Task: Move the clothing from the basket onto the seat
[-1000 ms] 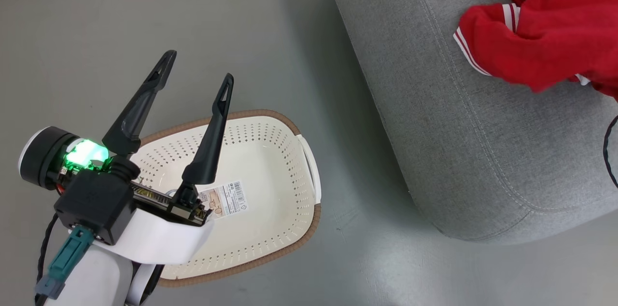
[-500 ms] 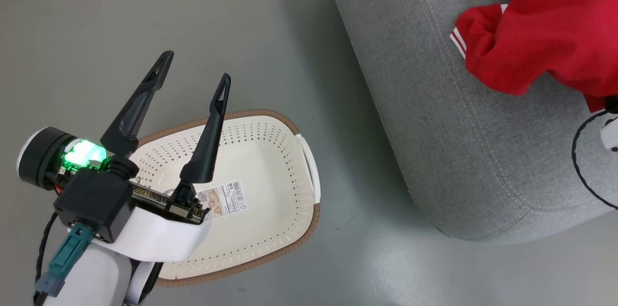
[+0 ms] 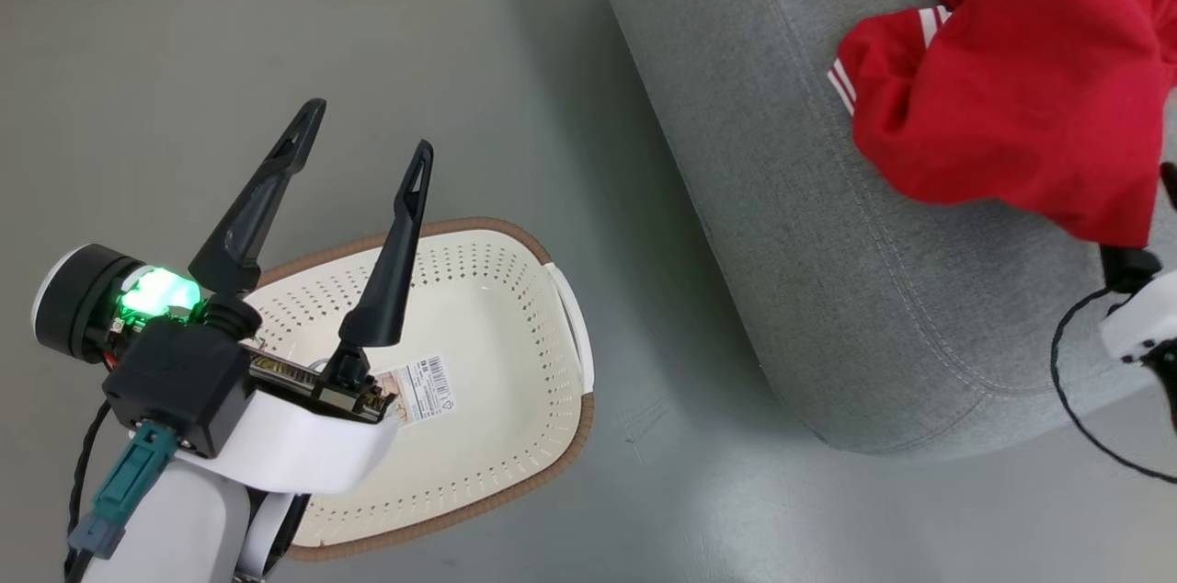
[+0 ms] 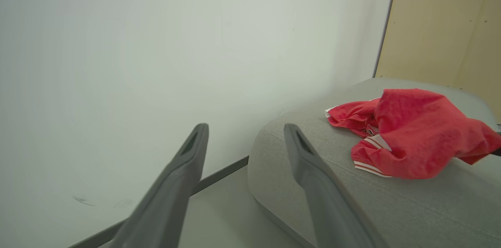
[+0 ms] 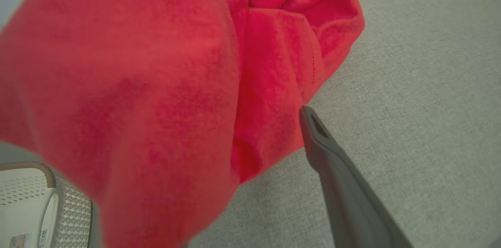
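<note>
Two long dark fingers of your left gripper (image 3: 368,131) stand spread wide at the near left with nothing between them, and a green light (image 3: 161,293) glows on the wrist behind. Below them the basket (image 3: 552,436) sits on the grey floor (image 3: 184,59), with the barcode label (image 3: 428,385) showing on its cream bottom.

Look right across a strip of bare floor and you reach the seat (image 3: 828,289), with its rounded grey end nearest you. At its near right edge is your right gripper (image 3: 1131,266), with red cloth hanging over it. From the right wrist camera you get one finger (image 5: 325,142) bare against the grey weave, its tip right at the cloth's edge. The other finger is buried behind the fabric, but that gripper stands wide open and has no hold.

Farther on, the clothing (image 3: 1011,105) lies bunched on the seat's top at the far right, a white-striped cuff pointing left. Beyond that are a pale wall (image 4: 156,44) and a tan panel (image 4: 442,25).
</note>
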Controlling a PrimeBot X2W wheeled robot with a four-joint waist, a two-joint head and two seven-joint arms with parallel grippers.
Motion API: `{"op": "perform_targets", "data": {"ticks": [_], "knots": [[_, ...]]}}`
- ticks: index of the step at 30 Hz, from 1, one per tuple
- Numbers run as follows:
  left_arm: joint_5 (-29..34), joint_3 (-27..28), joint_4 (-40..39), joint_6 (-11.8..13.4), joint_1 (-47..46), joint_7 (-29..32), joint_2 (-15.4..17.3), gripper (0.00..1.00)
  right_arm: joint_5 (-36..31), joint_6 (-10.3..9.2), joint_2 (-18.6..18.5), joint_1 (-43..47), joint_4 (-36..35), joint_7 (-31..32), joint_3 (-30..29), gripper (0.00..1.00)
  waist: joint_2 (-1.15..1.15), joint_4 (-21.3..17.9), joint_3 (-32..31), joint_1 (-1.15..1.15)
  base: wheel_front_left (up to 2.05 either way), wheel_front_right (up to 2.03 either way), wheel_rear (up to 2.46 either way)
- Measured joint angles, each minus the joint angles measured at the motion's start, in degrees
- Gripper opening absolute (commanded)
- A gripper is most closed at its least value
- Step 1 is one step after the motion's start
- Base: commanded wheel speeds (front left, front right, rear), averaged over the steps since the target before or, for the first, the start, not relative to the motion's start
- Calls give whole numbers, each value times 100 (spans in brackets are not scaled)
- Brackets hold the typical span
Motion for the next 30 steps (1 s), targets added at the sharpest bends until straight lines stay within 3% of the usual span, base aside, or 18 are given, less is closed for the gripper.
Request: {"op": "perform_targets", "data": {"ticks": [14, 30], "knots": [[-10, 23, 155, 0, 2, -97, 10, 100, 497, 0, -125, 512, -494, 430, 536, 100, 0, -279, -176, 0, 0, 0, 0], [-124, 162, 258, 53, 152, -225, 7, 100, 1021, 0, -758, 1271, -1458, 1074, 1044, 99, 0, -594, -534, 0, 0, 0, 0]]}}
